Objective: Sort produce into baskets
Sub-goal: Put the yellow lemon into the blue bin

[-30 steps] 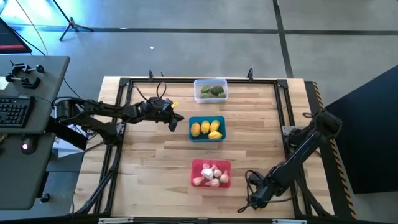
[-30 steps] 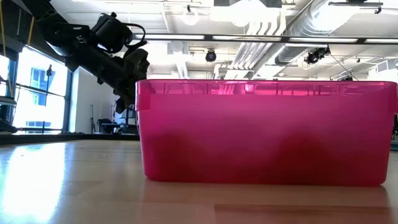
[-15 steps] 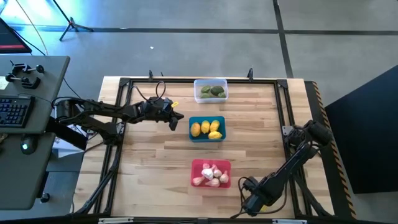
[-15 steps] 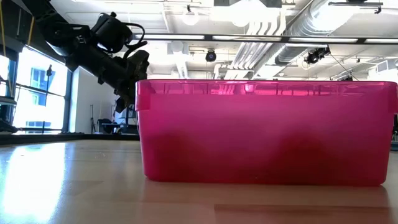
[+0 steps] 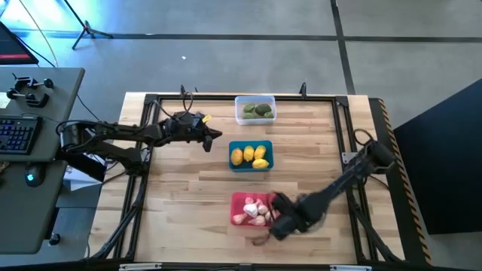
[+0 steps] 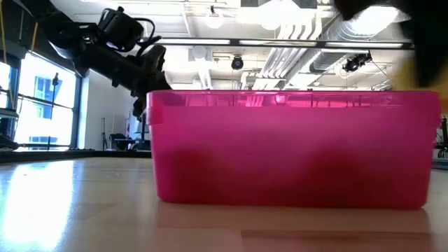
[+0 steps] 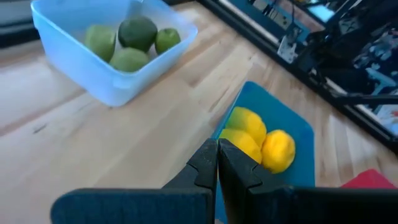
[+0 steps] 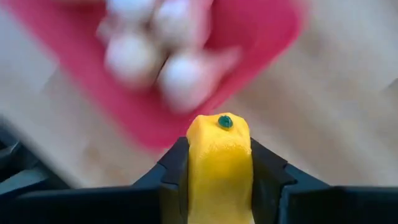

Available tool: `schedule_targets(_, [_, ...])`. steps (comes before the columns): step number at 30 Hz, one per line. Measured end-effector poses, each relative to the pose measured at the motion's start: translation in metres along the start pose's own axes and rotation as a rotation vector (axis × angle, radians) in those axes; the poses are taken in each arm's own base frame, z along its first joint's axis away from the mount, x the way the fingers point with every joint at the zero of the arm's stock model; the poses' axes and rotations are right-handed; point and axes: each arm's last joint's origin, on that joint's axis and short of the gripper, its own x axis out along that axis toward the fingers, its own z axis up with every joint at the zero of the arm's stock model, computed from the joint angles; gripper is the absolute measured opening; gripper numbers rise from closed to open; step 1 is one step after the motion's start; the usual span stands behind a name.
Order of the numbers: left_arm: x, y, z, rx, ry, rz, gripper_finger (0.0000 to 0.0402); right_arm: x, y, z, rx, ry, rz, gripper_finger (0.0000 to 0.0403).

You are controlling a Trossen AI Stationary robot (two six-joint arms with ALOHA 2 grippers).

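Three baskets stand in a row down the table's middle. The clear one (image 5: 255,110) holds green pieces, the teal one (image 5: 251,156) yellow fruits (image 7: 255,140), the red one (image 5: 255,210) whitish-pink bulbs (image 8: 155,56). My right gripper (image 5: 277,220) hovers at the red basket's near right corner, shut on a yellow fruit (image 8: 219,171) with a green dot at its tip. The gripper's body hides the fruit in the high view. My left gripper (image 5: 215,136) is shut on nothing, above the table just left of the teal basket. My right gripper pinches the yellow fruit by its two sides (image 8: 194,168) between its two fingers. The fruit's green-dotted end (image 8: 225,122) sticks out past the fingertips, toward the red basket. The fruit is lifted clear, above the height of the basket's rim (image 6: 409,70).
A black frame (image 5: 343,128) runs around the wooden work area. A side desk with a keyboard (image 5: 19,135) stands beyond the table's left edge. Bare wood lies left and right of the basket row.
My right gripper has swept from the table's near right corner toward the left edge, up to the red basket's right side. My left gripper has drawn back a little toward the far edge.
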Motion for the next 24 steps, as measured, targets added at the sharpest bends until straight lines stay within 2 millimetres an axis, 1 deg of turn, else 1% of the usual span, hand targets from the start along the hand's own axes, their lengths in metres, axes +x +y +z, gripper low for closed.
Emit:
schedule_targets(3, [-0.004, -0.002, 0.003, 0.005, -0.020, -0.010, 0.0000, -0.008, -0.010, 0.035, -0.096, -0.059, -0.077, 0.0094])
schedule_targets(5, [-0.006, -0.004, 0.005, 0.015, -0.027, -0.017, 0.0000, -0.010, -0.016, 0.060, -0.177, -0.082, -0.095, 0.0095])
schedule_targets(7, [-0.009, -0.005, 0.006, 0.025, -0.036, -0.023, 0.0000, -0.012, -0.021, 0.089, -0.255, -0.108, -0.070, 0.0095])
schedule_targets(11, [-0.015, -0.007, 0.009, 0.047, -0.044, -0.026, 0.0000, -0.013, -0.033, 0.145, -0.352, -0.217, 0.006, 0.0096])
schedule_targets(15, [-0.022, -0.009, 0.012, 0.068, -0.058, -0.022, 0.0000, -0.015, -0.045, 0.190, -0.436, -0.357, 0.057, 0.0097])
schedule_targets(19, [-0.030, -0.011, 0.015, 0.085, -0.077, -0.017, 0.0000, -0.006, -0.057, 0.220, -0.542, -0.419, 0.045, 0.0097])
schedule_targets(22, [-0.034, -0.011, 0.015, 0.089, -0.075, -0.004, 0.0000, 0.010, -0.064, 0.233, -0.614, -0.378, 0.048, 0.0097])
schedule_targets(24, [-0.035, -0.010, 0.015, 0.091, -0.069, 0.005, 0.0000, 0.021, -0.067, 0.237, -0.655, -0.343, 0.039, 0.0097])
